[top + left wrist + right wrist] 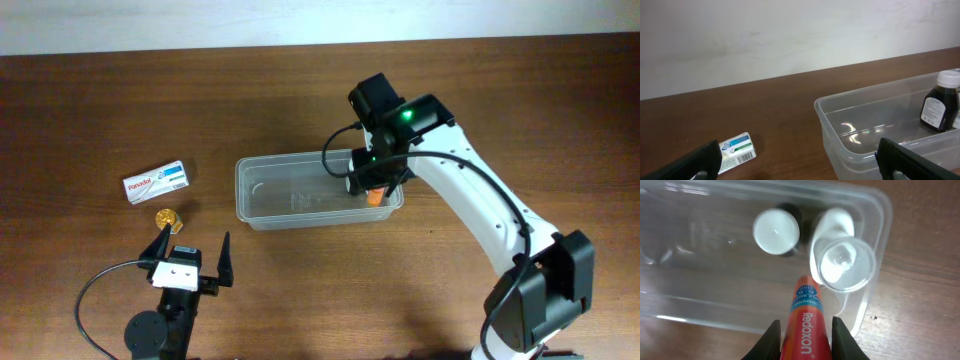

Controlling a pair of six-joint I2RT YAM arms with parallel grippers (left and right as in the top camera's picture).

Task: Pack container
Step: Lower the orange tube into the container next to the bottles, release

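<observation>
Orange in the jaws: clamping a tube [804,311] in the right gripper [805,330], nosing it down into the container [881,211] just below. Crowding a dark bottle [776,231] and a clear-capped bottle [844,264] dead ahead, the second right beside the tip. Might topple that one if released crooked, or snag on the rim. Holding the left gripper [195,240] spread wide, idle, far off, near a box [157,182].
</observation>
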